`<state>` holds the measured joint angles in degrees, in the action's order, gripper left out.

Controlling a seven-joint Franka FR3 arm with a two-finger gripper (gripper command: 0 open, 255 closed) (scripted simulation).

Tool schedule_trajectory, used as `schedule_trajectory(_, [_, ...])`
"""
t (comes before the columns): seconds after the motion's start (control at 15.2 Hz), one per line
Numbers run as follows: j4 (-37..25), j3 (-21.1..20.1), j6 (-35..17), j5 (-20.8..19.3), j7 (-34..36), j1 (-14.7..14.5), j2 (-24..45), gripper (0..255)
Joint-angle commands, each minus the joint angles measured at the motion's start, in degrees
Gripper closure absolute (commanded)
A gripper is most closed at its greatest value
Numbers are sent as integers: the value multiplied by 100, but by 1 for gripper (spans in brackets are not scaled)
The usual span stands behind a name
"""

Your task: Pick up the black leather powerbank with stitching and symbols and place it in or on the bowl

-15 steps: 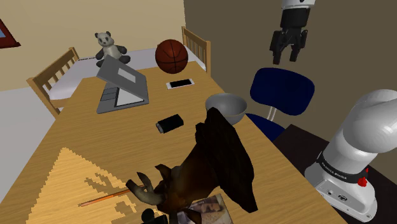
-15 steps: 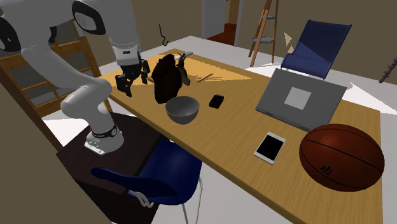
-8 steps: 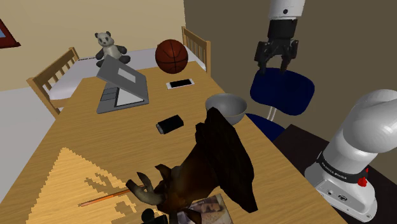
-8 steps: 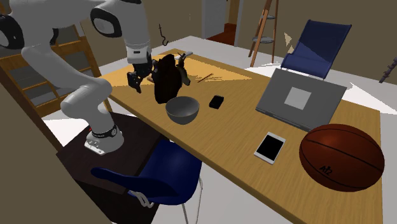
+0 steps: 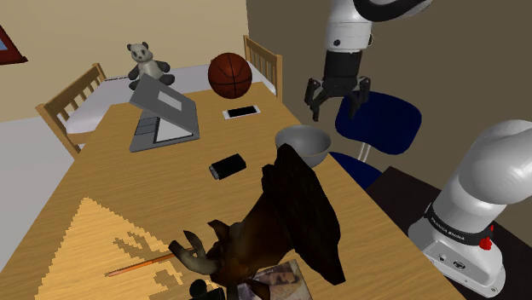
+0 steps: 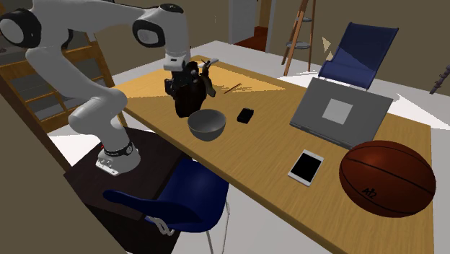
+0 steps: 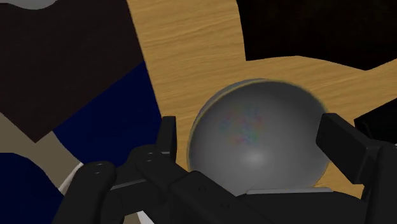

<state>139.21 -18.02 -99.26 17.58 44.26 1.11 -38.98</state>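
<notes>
Fingers (image 7: pixel 167 135) noted standing apart, with nothing clasped. The gripper (image 5: pixel 337 102) is hung in the air near the table's edge. In the wrist view the bowl (image 7: pixel 257 143) is framed between the fingers, untouched by them. The bowl is recorded upright on the table (image 5: pixel 102 187), and a plain grey inside is seen. The powerbank (image 5: pixel 228 165) is laid flat on the table, apart from the bowl, between it and the laptop (image 5: pixel 166 106). Against one second earlier, the gripper has been carried down and toward the shoulder view's left, from above the blue chair (image 5: pixel 384 119) to near the bowl. Bowl and powerbank are found unmoved.
</notes>
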Motion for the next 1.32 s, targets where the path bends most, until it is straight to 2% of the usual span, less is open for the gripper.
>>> schedule_trajectory(0.0, [-61,-352,-295,128,577,59,253,0])
schedule_trajectory(0.33, [-461,-1223,-992,173,1980,328,1130,0])
schedule_trajectory(0.66, [-1090,-2090,-1625,-273,3545,742,2283,0])
schedule_trajectory(0.79, [-1401,-2411,-1833,-645,4258,907,2837,0])
schedule_trajectory(0.99, [-1936,-2773,-2045,-1440,5434,1042,3782,0])
schedule_trajectory(1.12, [-2347,-2848,-2088,-2062,6236,971,4454,0])
schedule_trajectory(1.25, [-2802,-2755,-2051,-2636,6965,747,5094,0])
